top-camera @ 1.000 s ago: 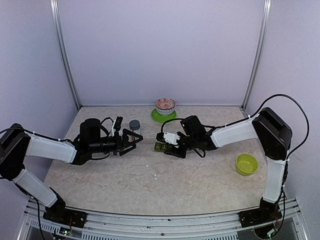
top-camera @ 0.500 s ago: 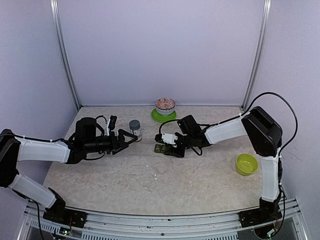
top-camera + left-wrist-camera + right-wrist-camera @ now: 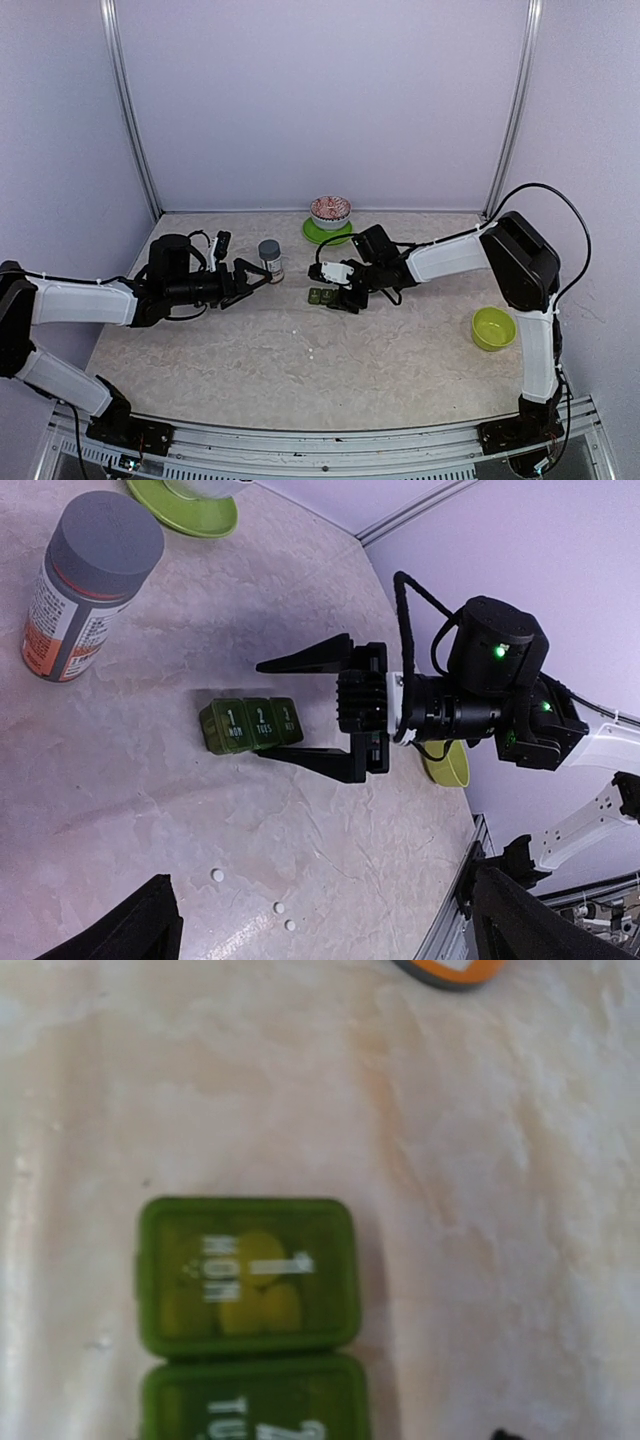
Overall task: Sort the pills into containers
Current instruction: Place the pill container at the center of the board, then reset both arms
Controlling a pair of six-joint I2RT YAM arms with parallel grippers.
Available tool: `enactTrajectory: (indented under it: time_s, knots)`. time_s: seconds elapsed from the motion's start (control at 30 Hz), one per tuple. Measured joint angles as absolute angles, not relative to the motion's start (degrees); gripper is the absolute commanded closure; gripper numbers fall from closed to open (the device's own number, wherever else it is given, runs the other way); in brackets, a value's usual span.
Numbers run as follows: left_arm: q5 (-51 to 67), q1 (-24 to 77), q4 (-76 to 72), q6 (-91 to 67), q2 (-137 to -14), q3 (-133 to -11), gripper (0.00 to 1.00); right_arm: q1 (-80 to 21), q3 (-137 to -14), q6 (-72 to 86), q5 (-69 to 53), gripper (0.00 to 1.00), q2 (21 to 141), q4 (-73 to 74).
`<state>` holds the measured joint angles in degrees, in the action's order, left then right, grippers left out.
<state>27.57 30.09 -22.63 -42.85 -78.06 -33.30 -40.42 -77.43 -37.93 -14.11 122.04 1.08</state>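
The containers are a dark green strip of three lidded compartments lying flat on the table, also seen from above. My right gripper stands open astride the strip, one finger on each long side, gripping nothing. In the right wrist view the MON compartment shows pale pills through its shut lid. Three loose white pills lie on the table nearer me than the strip. My left gripper hangs open and empty above them, left of the strip.
A grey-capped pill bottle stands upright left of the strip. A patterned bowl on a green plate sits at the back. A lime-green bowl stands at the right. Purple walls enclose the table.
My right gripper's jaws have spread apart and let go of the strip. My left arm has drawn back to the left, away from the bottle.
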Motion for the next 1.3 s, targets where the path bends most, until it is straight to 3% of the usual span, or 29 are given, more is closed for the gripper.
enactTrajectory:
  time_s: [0.07,0.23,0.77,1.0,1.3]
  knots:
    - [27.6,29.9,-22.4,-42.6,-77.9,-33.3,0.01,-40.3,-77.4,-37.9,-14.0,0.21,122.0,0.9]
    - [25.9,29.3,-19.2,-40.2,-76.5,-33.6,0.01,-40.1,-76.8,-37.3,-13.4,0.00,121.1,0.9]
    - [11.6,26.8,-4.1,-27.5,-66.6,-40.2,0.01,-39.9,-66.6,-19.0,-10.3,0.00,98.6,3.3]
    - [2.7,26.5,0.7,-23.6,-66.8,-41.3,0.01,-39.1,-66.6,-9.6,-4.1,0.00,95.7,7.2]
    - [-5.6,23.2,2.3,-23.0,-67.0,-41.9,0.01,-25.3,-59.4,3.0,-2.7,0.00,83.3,7.6]
